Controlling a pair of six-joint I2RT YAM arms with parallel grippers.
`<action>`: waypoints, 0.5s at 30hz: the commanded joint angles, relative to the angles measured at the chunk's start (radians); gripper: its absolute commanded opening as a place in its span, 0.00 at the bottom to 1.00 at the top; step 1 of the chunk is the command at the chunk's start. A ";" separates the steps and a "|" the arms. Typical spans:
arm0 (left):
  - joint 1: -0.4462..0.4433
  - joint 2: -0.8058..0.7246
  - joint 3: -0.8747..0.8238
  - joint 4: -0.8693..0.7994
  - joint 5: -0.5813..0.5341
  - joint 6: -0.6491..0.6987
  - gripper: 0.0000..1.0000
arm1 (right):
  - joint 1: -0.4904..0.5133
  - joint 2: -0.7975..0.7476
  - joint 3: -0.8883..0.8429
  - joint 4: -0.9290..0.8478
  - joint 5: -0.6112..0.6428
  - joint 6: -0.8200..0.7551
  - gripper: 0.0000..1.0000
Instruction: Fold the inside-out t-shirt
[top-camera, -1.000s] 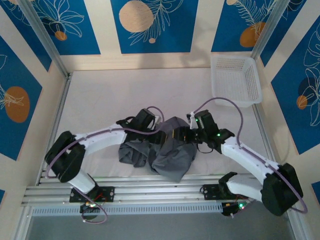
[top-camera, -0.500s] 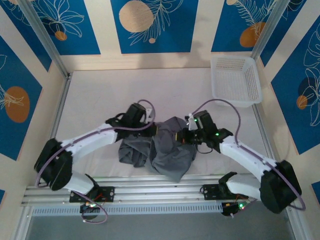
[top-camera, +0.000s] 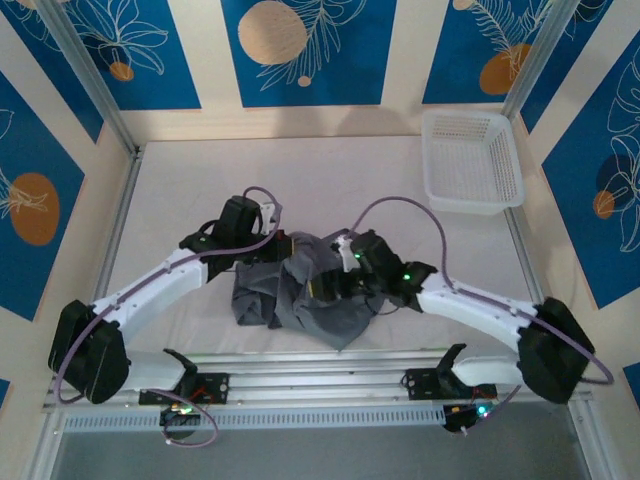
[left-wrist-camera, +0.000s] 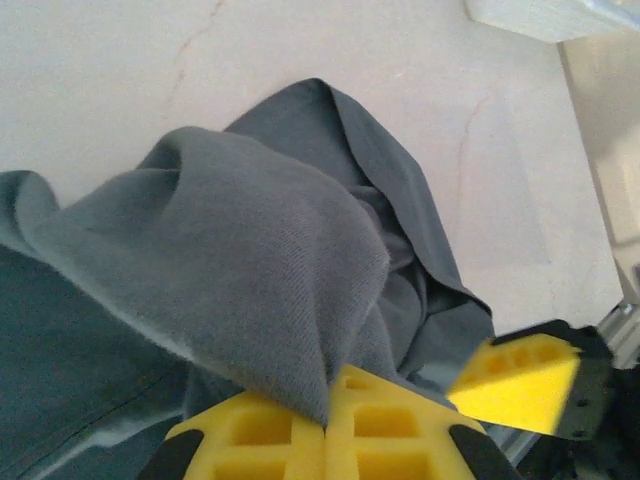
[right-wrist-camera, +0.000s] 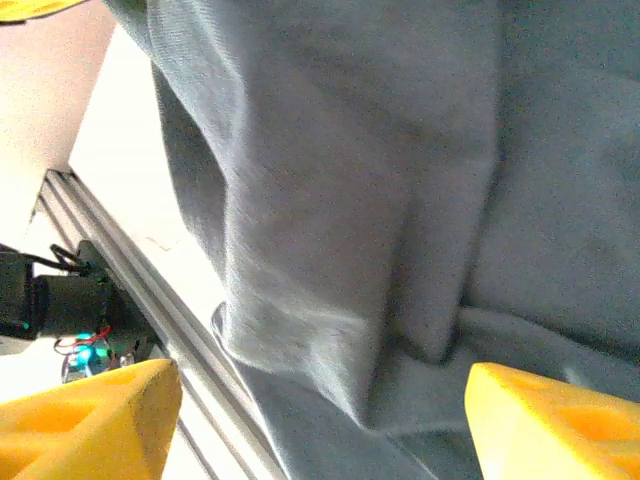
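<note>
Left gripper (top-camera: 272, 248) holding up the back left edge of the inside-out t-shirt (top-camera: 300, 305), seen from the top. Right gripper (top-camera: 325, 285) dug into the middle of the same grey heap; cannot tell from up here how its fingers stand. Shirt all bunched up on the white table (top-camera: 180, 180), close to the front rail, right between the two arms. White mesh basket (top-camera: 470, 160) well apart, in the back right corner. Next, from the left wrist: two yellow fingers (left-wrist-camera: 250, 440) pressed tight together, pinching a fold of soft grey cloth that stands up like a little tent. One more yellow finger (left-wrist-camera: 520, 385) on a black holder just beside them, low on the right. Last, from the right wrist: yellow fingers (right-wrist-camera: 90, 420) spread wide apart, gripping nothing. Grey cloth hanging close in front, with the metal rail (right-wrist-camera: 130, 295) low on the left.
</note>
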 joint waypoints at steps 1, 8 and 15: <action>-0.011 -0.014 0.050 0.017 0.028 -0.011 0.00 | 0.033 0.110 0.087 0.016 0.319 -0.025 0.75; 0.044 -0.071 0.063 -0.057 -0.055 0.031 0.00 | -0.035 0.053 0.094 0.010 0.079 -0.083 0.00; 0.128 0.030 0.009 -0.050 -0.119 0.131 0.15 | -0.294 -0.210 -0.049 0.171 -0.431 0.097 0.00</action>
